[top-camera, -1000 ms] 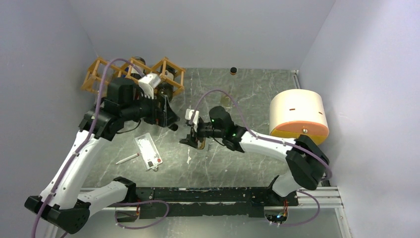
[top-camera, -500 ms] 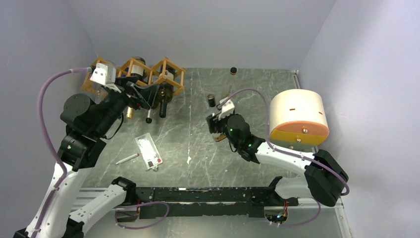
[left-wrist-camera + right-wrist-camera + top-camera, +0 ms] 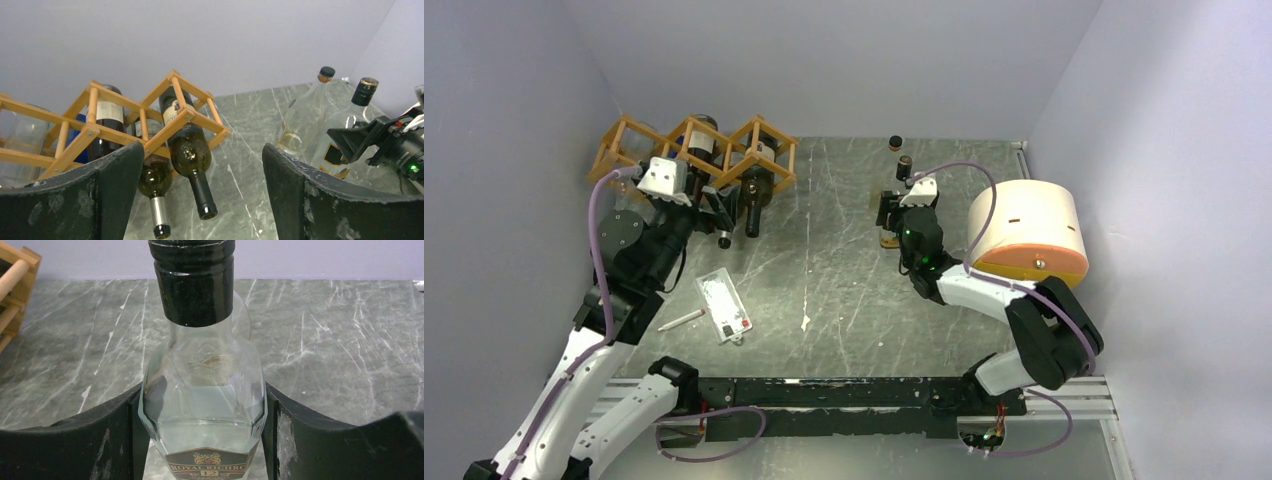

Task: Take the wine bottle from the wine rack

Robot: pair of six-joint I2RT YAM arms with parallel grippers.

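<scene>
Two robot arms worked over a grey marble table (image 3: 844, 290); the wooden wine rack (image 3: 186, 115) stood in the far left corner; two dark bottles lay in its lower cells, necks poking out toward the arms. The black-capped wine bottle (image 3: 192, 155) lay just right of a silver-capped bottle (image 3: 156, 182). The left gripper (image 3: 201, 150) hovered just in front of them, jaws wide apart, holding nothing. The right gripper (image 3: 202, 410), well apart to the right, was clamped on an upright clear whisky bottle (image 3: 200, 355). The step appeared to be the approach; done well, the left jaws would centre on one neck only, close near its shoulder, then draw straight out along the cell, so the frame was not dragged.
</scene>
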